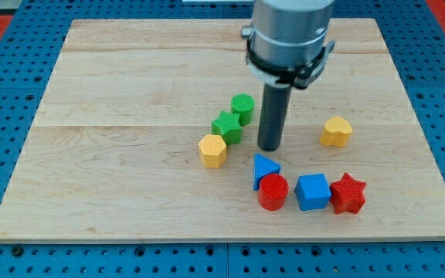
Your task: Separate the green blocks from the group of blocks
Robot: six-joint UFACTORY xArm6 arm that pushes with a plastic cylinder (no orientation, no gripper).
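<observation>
A green cylinder (242, 106) stands near the board's middle, touching a green star-shaped block (226, 127) just below and left of it. A yellow hexagon (212, 150) touches the green star's lower left. My tip (270, 147) is on the board just right of the green star, a small gap apart, and just above a blue triangle (264, 168). A red cylinder (273, 192), a blue cube (312, 191) and a red star (348, 194) form a row below the triangle.
A yellow heart-shaped block (336, 132) lies alone to the right of my tip. The wooden board (114, 139) lies on a blue pegboard surface (6, 255). The arm's grey body (288, 35) hangs over the board's top middle.
</observation>
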